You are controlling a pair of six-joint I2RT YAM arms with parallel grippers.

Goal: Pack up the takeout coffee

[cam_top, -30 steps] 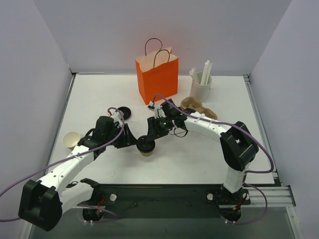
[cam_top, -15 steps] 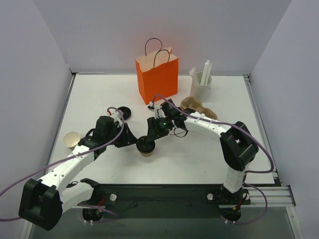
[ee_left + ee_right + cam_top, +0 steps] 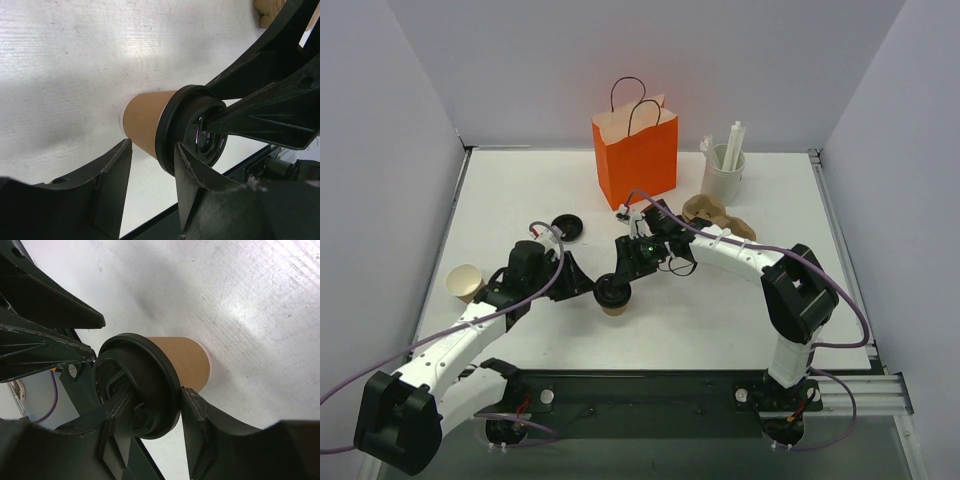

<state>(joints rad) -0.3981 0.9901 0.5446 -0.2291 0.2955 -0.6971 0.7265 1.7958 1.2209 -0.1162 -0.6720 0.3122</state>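
Observation:
The takeout coffee (image 3: 612, 296), a tan paper cup (image 3: 145, 117) with a black lid (image 3: 145, 380), stands on the white table in front of both arms. My right gripper (image 3: 621, 279) (image 3: 157, 395) is shut on the lid's rim, one finger across the top and the other against the rim's outer edge. My left gripper (image 3: 584, 287) (image 3: 152, 145) sits just left of the cup. Its jaws stand apart, their tips level with the cup's side. One tip overlaps the lid's rim and the other is clear of the cup wall. The orange bag (image 3: 638, 160) stands upright at the back.
A lidless tan cup (image 3: 465, 282) stands at the left edge. A loose black lid (image 3: 567, 226) lies behind my left gripper. A white cup of straws (image 3: 724, 172) and a brown crumpled piece (image 3: 718, 215) sit right of the bag.
My left gripper has stayed in place and its jaws have narrowed a little. The right gripper and the cup have stayed put.

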